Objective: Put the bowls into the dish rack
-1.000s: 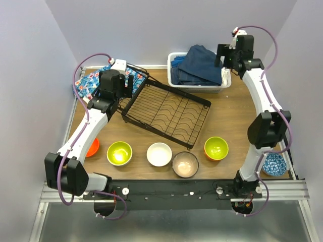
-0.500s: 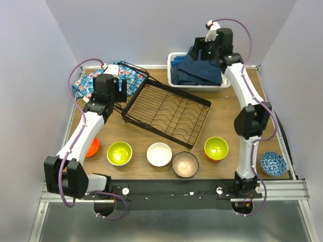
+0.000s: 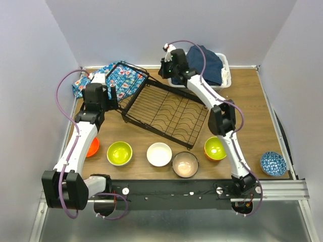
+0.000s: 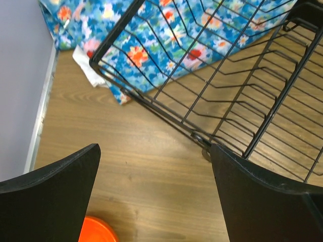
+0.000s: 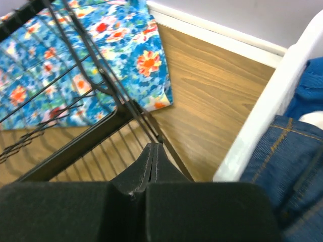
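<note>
- The top view alone shows the row of bowls [image 3: 159,154] along the near desk [image 3: 242,116], from the red-orange bowl [image 3: 92,147] to the patterned bowl [image 3: 273,163], all apart from the dish rack [image 3: 166,111] mid-desk.
- The left wrist view shows the left jaws wide apart over the wood, beside the rack's corner.
- The right wrist view shows the right jaws pressed together, gripping nothing, between the rack and the white bin [image 5: 262,116].
</note>
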You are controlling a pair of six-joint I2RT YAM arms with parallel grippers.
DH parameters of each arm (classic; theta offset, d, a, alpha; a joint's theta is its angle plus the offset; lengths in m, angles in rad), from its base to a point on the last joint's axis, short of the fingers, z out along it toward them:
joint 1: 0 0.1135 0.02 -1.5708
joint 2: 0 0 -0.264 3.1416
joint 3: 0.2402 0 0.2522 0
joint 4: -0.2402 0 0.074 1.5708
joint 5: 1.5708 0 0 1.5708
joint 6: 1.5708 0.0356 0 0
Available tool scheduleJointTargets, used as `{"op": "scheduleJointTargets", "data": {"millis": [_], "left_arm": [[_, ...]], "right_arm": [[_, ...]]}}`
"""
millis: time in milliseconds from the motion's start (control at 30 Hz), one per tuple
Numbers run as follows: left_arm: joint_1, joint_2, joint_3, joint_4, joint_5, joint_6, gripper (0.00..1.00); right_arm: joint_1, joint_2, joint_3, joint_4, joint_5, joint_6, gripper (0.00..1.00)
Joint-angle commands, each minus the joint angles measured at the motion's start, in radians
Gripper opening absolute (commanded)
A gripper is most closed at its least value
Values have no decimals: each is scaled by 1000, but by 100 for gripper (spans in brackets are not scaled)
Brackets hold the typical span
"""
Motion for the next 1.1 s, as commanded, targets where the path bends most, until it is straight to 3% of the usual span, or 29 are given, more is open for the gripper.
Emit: {"op": "scheduleJointTargets", "data": {"millis": [0, 467, 633, 1067], "left_arm": [[45, -36, -18, -56, 73, -61, 99], [78, -30, 3, -105, 94, -109, 99], [80, -27, -6, -98, 116, -130, 99], [78, -25, -6, -92, 128, -146, 99]], "right_arm": [[4, 73, 93, 91, 161, 48, 1], [56, 203, 110, 102, 430, -74, 1], [52, 212, 107, 129, 595, -104, 1], [-57, 203, 72, 96, 698, -54, 1]]}}
